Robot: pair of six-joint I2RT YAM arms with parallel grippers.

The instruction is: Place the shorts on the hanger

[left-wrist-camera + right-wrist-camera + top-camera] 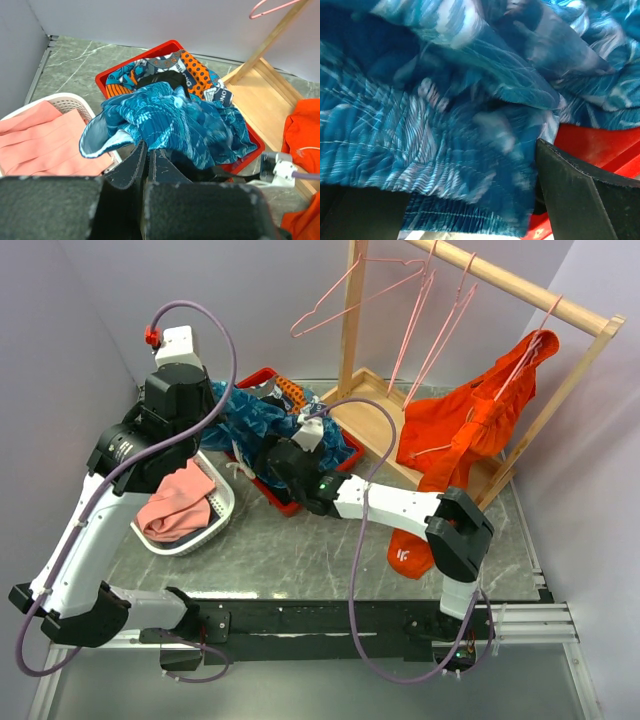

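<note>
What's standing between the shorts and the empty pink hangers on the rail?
Nothing visible blocks the way. The shorts are held up by the left gripper, partly lifted out of the red bin. The rack's wooden post stands close beside the nearest empty hanger, and the orange garment hangs farther right.

This looks to me like a robotics lab test cell. Plain grey partition walls [60, 330] box in a marble-look tabletop [300, 560] with an aluminium rail [530, 625] along its near edge. On it stand household items: a wooden garment rail [520, 285], pink wire hangers [325, 296], a white laundry basket [222, 504] and a red tray [107, 77].
</note>
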